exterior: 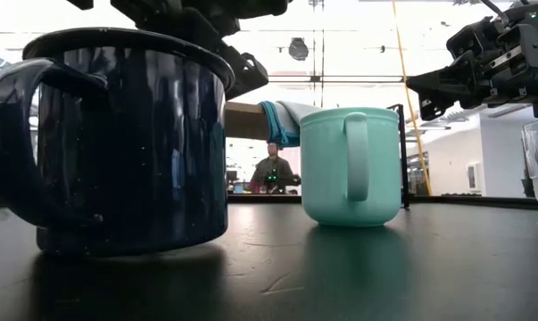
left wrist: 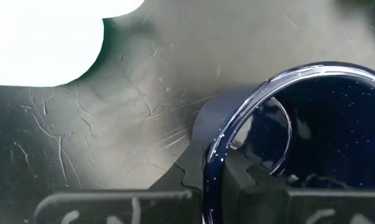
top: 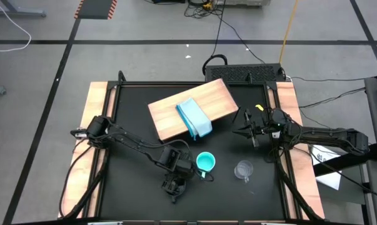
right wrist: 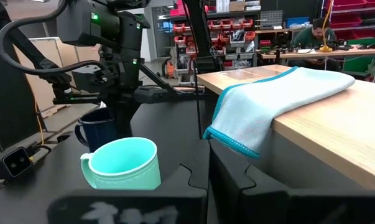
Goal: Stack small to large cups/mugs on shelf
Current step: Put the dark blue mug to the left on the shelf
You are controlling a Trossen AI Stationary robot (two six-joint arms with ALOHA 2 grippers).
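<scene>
black table top (top: 132,187), scratched, w/ tan wood strips at sides. left gripper (left wrist: 213,177) pinched shut on rim of dark blue mug (exterior: 126,143), near front edge. turquoise cup (top: 205,162) just beside it; clear glass mug (top: 243,169) a bit further right. wood shelf (top: 169,111) mid-table, tilted, blue cloth (top: 194,117) draped over. right gripper (top: 246,131) by shelf's right end, fingers close together, holding nothing. behind: grey floor, cables, person at bench (exterior: 271,169).
</scene>
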